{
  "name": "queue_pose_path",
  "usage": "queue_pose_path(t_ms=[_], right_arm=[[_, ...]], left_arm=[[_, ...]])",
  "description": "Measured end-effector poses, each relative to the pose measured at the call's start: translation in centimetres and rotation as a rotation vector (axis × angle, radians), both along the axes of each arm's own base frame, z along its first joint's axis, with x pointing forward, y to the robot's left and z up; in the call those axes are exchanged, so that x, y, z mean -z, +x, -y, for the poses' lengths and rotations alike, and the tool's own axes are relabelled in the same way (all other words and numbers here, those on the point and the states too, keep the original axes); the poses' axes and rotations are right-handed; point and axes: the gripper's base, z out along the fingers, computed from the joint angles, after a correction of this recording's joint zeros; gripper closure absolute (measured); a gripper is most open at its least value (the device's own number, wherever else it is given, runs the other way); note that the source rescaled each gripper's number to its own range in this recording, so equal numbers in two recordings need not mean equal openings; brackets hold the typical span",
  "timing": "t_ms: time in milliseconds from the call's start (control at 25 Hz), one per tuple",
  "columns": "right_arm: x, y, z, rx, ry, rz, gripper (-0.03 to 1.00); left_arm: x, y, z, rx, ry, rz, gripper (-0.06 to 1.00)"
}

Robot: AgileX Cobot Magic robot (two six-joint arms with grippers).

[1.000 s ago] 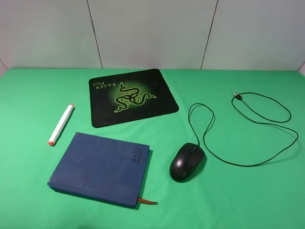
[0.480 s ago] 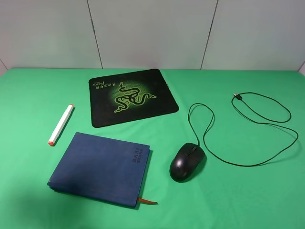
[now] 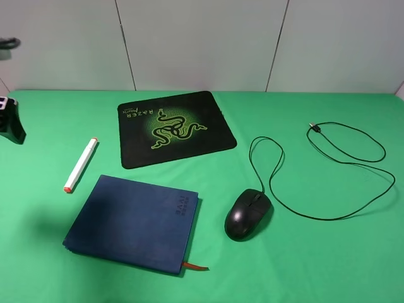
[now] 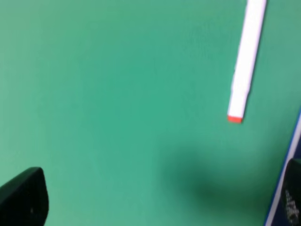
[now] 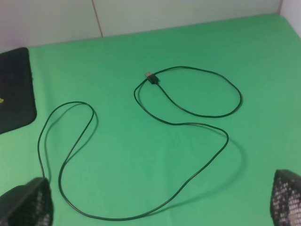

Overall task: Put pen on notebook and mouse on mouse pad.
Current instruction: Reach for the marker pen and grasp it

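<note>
So the pen is just lying on the green table near the notebook's far left corner, not on the notebook. The mouse sits right of the notebook, well off the mouse pad at the back, with its cable looping out to the right. The left gripper is spread wide with nothing in it, hanging over bare cloth by the pen's red tip, and the right gripper is wide apart and empty too, facing the cable loops from a distance.
</note>
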Motion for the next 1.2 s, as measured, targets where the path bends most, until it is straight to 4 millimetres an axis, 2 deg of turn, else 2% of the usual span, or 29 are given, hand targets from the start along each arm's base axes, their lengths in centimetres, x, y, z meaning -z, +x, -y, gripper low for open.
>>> queue_pose_path(t_ms=[400,720,1040,1200], right_arm=[[0.0,0.0,0.0,0.0,0.0,0.0,-0.03],[0.0,0.0,0.0,0.0,0.0,0.0,-0.03],[0.0,0.0,0.0,0.0,0.0,0.0,-0.03],[0.0,0.0,0.0,0.0,0.0,0.0,-0.03]], left_arm=[[6.4,4.6,2.0,0.086,-0.006,-0.109,-0.05],[9.3,8.6,4.9,0.135,-0.006,-0.161,-0.05],[12.9,10.3,7.3,0.135,-0.016,-0.184,-0.05],[13.7,10.5,7.4,0.128,-0.019,-0.187,-0.05]])
